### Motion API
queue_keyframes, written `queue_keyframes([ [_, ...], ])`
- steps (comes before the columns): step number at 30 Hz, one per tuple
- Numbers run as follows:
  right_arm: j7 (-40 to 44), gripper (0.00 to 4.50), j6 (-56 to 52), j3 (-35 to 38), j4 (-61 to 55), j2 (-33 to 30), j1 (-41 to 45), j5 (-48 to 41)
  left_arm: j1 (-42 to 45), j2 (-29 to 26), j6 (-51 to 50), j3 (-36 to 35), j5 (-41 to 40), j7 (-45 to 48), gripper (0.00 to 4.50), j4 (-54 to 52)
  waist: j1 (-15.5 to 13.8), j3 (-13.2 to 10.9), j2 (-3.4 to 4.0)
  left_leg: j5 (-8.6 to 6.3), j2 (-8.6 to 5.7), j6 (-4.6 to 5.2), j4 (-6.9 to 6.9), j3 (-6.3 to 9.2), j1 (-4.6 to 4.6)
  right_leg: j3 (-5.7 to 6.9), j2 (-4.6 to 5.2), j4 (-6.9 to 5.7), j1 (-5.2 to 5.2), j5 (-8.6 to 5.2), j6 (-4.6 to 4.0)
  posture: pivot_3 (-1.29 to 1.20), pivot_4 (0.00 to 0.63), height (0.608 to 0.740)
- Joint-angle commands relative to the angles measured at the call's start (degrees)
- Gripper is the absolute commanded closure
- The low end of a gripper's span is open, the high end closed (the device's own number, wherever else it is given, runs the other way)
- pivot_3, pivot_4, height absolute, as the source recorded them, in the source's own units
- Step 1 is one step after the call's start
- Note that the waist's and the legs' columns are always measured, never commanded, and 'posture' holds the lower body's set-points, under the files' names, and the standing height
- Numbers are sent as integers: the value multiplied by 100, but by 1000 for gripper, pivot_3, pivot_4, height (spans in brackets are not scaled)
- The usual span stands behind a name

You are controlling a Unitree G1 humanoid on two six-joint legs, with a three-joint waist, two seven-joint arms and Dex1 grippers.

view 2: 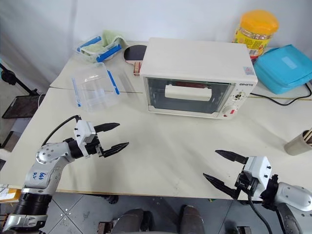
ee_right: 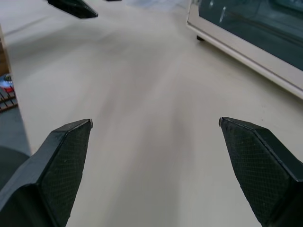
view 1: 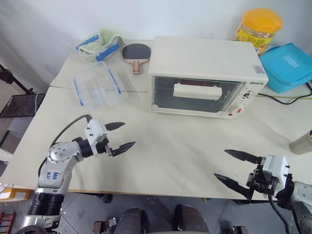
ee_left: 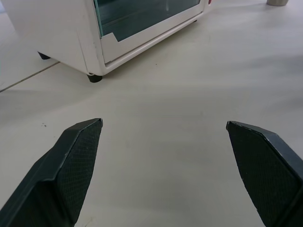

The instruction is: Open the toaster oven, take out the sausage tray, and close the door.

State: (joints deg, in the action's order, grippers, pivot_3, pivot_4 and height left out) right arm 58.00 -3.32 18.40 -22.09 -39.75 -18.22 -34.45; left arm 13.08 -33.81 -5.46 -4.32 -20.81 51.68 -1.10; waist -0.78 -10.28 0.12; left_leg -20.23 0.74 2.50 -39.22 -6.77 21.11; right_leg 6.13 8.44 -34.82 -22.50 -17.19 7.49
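the boxy cream-white toaster oven sits at the back of the pale table, its glass door shut, so the sausage tray cannot be made out behind it. you'd do well to catch the long cream bar handle from above and swing it down gently. the left gripper and right gripper both gape wide, empty, hovering over the table, well short of the oven.

Bright, even overhead light, soft shadows under the toaster oven, slight wrist-view blur.
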Motion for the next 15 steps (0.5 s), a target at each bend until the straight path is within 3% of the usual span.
queue_keyframes([
  [1, -368, 0, -451, 42, -212, 76, 376, -398, 32, -51, -19, -103, -116, 69, 47, -209, -3, 0, 0, 0, 0, 0, 0, 0, 0, 0, 0, 0, 0, 0, 0, 0, 150, 740],
  [8, -1299, 0, -1873, -46, 44, 59, 1964, -1111, 177, -244, -1061, -517, -1288, 560, 47, -536, 19, 0, -1, 1, 3, -1, -2, 5, 2, 1, 1, -5, -4, 0, 0, 0, 150, 740],
  [15, -1309, 0, -2184, -483, 1333, 155, 3767, -783, 289, -354, -1328, -721, -1528, 629, 47, -620, 86, -1, -1, 1, 0, 0, -6, 7, 8, 10, 0, -7, -4, -1, -1, 0, 150, 740],
])
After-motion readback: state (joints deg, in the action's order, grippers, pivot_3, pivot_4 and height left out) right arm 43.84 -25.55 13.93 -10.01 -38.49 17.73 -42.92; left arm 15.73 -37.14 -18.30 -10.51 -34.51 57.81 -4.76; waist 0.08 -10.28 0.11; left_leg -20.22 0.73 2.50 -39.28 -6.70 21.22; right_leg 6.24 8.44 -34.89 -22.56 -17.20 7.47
